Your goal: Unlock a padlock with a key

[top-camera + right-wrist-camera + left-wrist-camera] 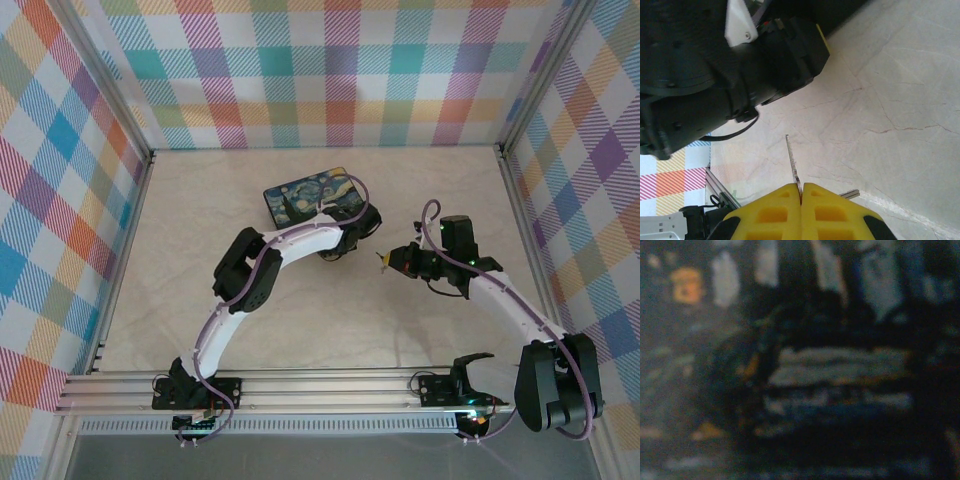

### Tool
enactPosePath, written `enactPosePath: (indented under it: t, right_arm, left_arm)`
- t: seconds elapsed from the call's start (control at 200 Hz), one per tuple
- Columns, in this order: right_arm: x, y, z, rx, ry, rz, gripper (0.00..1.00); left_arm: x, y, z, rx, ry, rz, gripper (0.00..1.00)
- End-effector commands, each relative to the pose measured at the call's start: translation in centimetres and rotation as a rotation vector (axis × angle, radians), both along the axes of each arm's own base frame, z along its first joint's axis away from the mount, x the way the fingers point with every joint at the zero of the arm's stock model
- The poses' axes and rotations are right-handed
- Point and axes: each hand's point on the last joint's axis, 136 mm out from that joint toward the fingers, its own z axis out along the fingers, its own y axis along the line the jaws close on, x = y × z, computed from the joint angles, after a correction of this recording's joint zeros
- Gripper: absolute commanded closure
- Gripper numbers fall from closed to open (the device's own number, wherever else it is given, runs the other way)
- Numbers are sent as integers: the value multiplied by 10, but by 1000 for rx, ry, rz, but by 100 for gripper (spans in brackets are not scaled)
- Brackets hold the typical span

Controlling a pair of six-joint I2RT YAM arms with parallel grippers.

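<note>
Right gripper [801, 189] clamped on the key [792, 162], thin blade poking out past its yellow tips, off right of the painted box [310, 198]. Left gripper [340, 245] sits at the box's near edge, jaws unreadable.

Table [450, 190] viewed from above and behind, arm bases at the lower edge; left wrist view held very near a dark, blurred surface; right wrist view aimed low past yellow fingertips [775, 212], table and left arm [715, 65] shared with the overhead view
</note>
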Motion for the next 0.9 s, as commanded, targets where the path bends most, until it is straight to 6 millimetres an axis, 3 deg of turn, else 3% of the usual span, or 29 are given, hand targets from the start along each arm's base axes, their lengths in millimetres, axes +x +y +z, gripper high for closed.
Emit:
enactPosePath:
  t: [0.0,0.195,0.51,0.895]
  right_arm:
    - [-7,4,7,31,-39,44,98]
    - [-23,8,6,84,-33,48,97]
    - [-50,30,6,98,-34,76,97]
    - [-42,56,29,158,-205,64,97]
  left_arm:
    - [-22,2,47,-42,47,-96,91]
    - [-50,4,60,-172,228,-180,94]
    - [-71,1,117,-427,354,-202,100]
    - [-87,-14,168,-699,418,-104,100]
